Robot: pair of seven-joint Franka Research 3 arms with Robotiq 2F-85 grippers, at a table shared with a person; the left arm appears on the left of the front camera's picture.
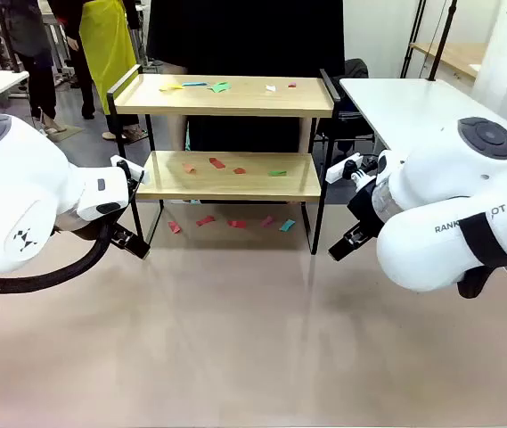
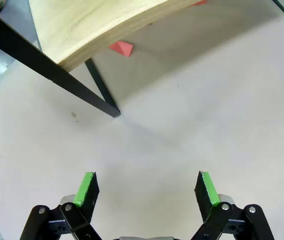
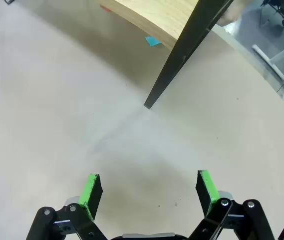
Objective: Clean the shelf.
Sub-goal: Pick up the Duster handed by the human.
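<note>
The shelf [image 1: 235, 105] stands across the surface [image 1: 253, 348], with paper scraps [image 1: 216, 162] on both boards and underneath. The left claw [image 2: 146, 184] and right claw [image 3: 149, 183] gape wide, empty, near its front legs. The scraps look feather-light and flimsy, so pinch their edges. The frame looks stiff.

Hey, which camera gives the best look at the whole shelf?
The front view: the shelf stands whole there, both boards littered with coloured scraps. Each wrist view catches a corner of a board and black legs, close up.

White table [image 1: 413, 111], beige tabletop [image 1: 235, 357]
</note>
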